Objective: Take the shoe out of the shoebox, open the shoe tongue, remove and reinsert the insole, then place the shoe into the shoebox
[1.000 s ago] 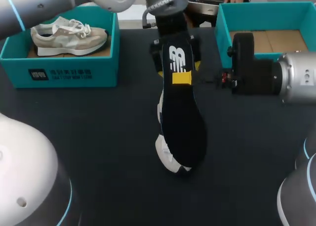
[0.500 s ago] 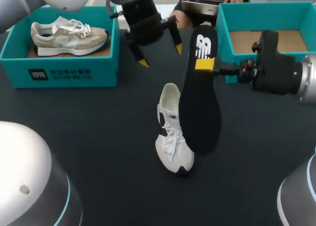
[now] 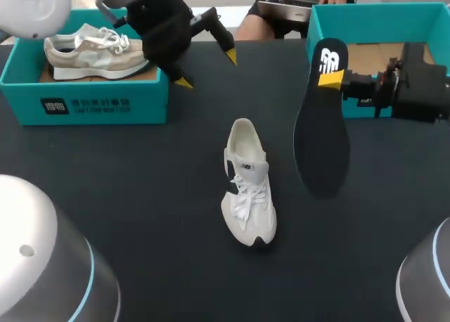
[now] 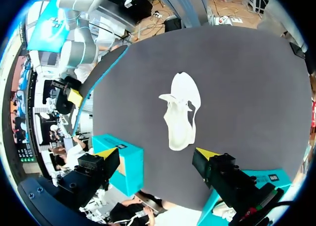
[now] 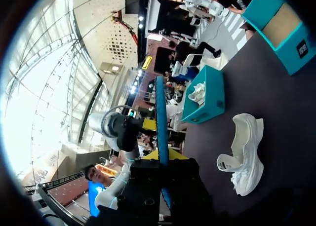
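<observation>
Leftmost, at the upper left of the head view, a teal shoebox [image 3: 84, 104] holds 1 beige shoe [image 3: 98, 51]. Just right of it the left gripper [image 3: 207, 69] hangs above the dark table [image 3: 140, 181], fingers spread and holding nothing. At centre the white shoe [image 3: 246, 188] sits on open tabletop, apart from both boxes. Further right the right gripper [image 3: 332, 79] clamps the black insole [image 3: 322, 132] by its heel end, before the second shoebox [image 3: 383, 13] at upper right.
</observation>
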Robot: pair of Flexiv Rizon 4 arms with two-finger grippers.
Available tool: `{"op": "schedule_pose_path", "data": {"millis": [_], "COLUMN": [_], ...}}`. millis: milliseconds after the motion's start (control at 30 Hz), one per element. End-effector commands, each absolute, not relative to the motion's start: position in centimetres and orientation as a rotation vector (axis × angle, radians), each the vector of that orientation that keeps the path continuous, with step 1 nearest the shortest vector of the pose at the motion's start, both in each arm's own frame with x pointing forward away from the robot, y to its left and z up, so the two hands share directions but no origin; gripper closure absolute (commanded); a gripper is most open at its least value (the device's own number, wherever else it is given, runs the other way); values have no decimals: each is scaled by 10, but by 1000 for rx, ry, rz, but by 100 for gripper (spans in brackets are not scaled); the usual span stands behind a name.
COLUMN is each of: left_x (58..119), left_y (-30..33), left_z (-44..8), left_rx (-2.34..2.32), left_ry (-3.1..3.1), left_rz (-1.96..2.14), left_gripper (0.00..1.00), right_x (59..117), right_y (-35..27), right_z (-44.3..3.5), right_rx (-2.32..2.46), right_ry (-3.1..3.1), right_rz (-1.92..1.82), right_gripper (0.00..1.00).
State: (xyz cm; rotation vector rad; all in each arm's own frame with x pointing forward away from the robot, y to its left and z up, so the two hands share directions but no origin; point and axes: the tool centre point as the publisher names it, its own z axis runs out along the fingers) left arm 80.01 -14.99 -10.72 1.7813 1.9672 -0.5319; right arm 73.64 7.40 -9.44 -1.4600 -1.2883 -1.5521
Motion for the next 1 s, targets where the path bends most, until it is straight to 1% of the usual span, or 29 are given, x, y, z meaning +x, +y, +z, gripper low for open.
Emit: {"op": "schedule_pose_path", "data": {"millis": [33,300,533,667,1000], "left_x": [793,783,767,765,765], "left_y": [-132,-114,-124,-130,-130], "left_z": [-101,-84,-80,-81,-81], "left_rx": [1613,1585,1638,1691,1691], "left_ry": [1758,1630,1558,1582,1582], "left_rz": [-739,-788,-781,-740,-740], "left_gripper": [0,0,0,0,0], "right_x": [755,755,755,779,841], "right_y": [83,83,83,80,88], "right_z": [-101,-101,-103,-107,-130], "right_rx": [-1492,-1492,-1514,-1557,-1475], "right_ry": [-1263,-1263,-1239,-1176,-1056], "right_rz": [-1517,-1517,-1543,-1569,-1353], "right_gripper": [100,100,100,100,100]}}
